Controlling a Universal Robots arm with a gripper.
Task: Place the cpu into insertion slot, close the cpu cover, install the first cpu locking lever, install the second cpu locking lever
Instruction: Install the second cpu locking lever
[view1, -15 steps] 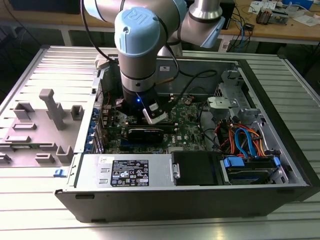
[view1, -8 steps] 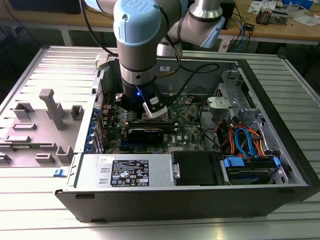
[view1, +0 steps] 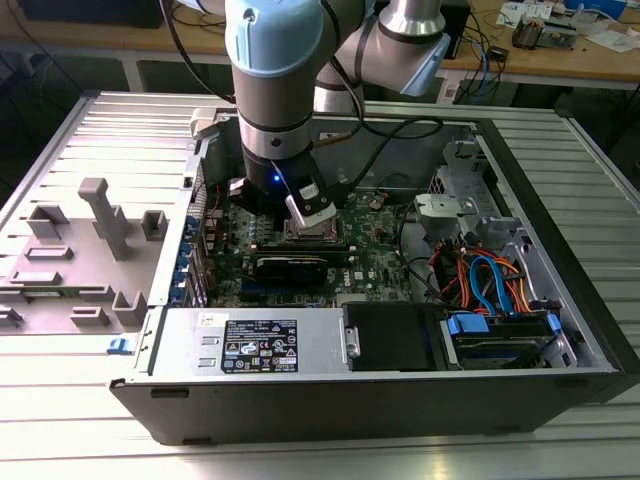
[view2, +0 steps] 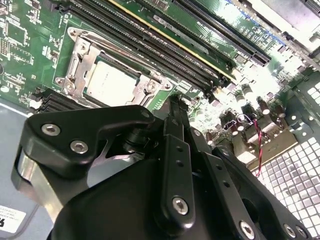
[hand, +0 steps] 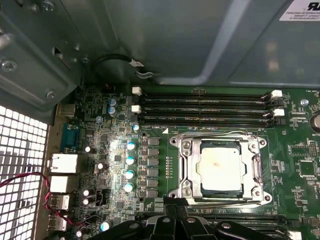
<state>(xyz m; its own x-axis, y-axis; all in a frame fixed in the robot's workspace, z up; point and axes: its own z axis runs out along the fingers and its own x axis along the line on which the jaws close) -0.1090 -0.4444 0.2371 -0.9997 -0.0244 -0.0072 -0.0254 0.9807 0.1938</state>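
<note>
The cpu (hand: 220, 167) lies flat in the insertion slot (hand: 220, 196) on the green motherboard (view1: 378, 252), its silver-grey top (view2: 112, 82) facing up. The cpu cover (hand: 187, 172) is down around it as a silvery frame (view2: 80, 62). A thin wire locking lever (hand: 215, 133) lies flat along one side of the cover, and another (hand: 227, 202) along the opposite side. My gripper (view1: 305, 215) hovers just above the socket and a little to one side, shut with nothing in it. Its black fingertips (hand: 175, 207) sit close to the cover's edge.
Long black memory slots (hand: 205, 107) run beside the socket. The open computer case holds a power supply (view1: 260, 345), a bundle of blue and orange cables (view1: 490, 280) and a drive cage (view1: 505, 335). A grey fixture tray (view1: 80, 250) lies at the exterior view's left.
</note>
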